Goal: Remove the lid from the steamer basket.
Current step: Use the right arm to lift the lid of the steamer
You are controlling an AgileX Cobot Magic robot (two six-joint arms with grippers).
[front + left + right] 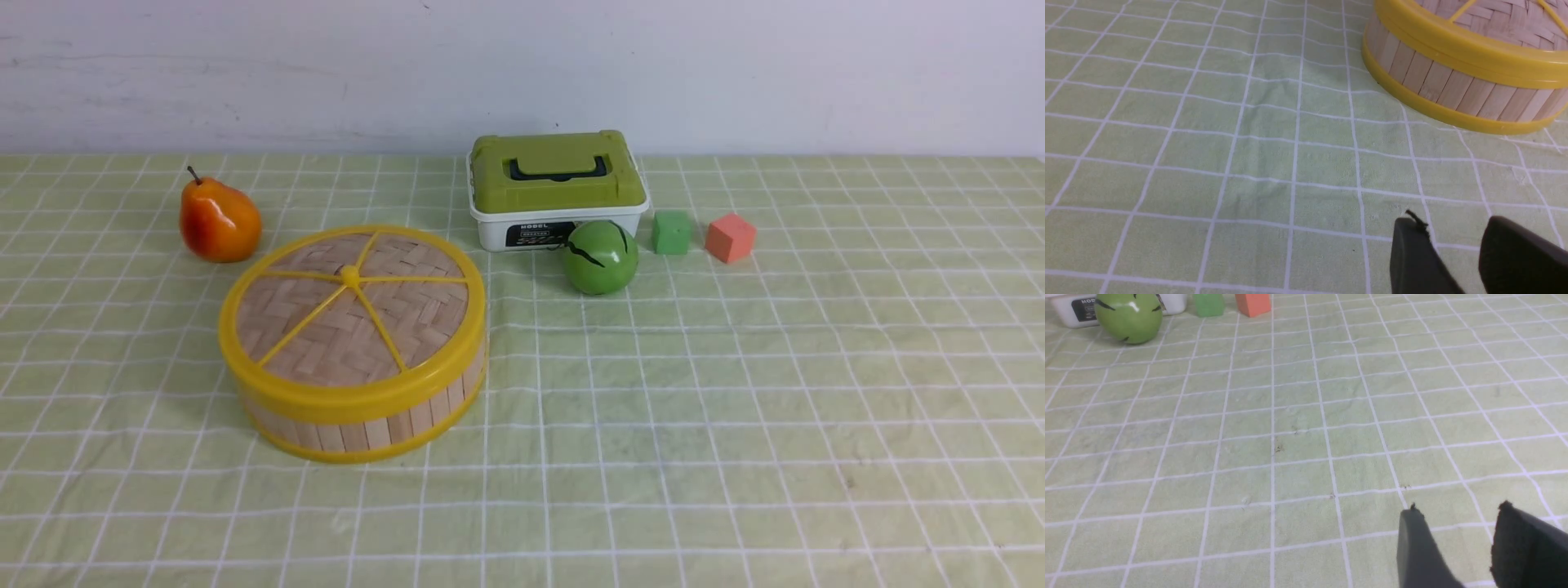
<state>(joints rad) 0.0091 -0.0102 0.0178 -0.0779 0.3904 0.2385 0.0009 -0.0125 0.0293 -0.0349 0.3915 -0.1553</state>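
The steamer basket (384, 420) stands on the checked cloth left of centre, a round tub of bamboo slats with yellow rims. The woven lid (353, 314) with its yellow rim, spokes and centre knob sits on top of it. In the left wrist view the basket (1453, 79) and the lid (1490, 18) are some way ahead of my left gripper (1453, 222), which is open over bare cloth. My right gripper (1457, 510) is open too, with nothing between its fingers, far from the basket. Neither arm shows in the front view.
An orange pear (217, 220) lies behind the basket to the left. A white box with a green lid (557, 189) stands at the back, with a green ball (601, 256), a green cube (671, 232) and an orange cube (730, 237) beside it.
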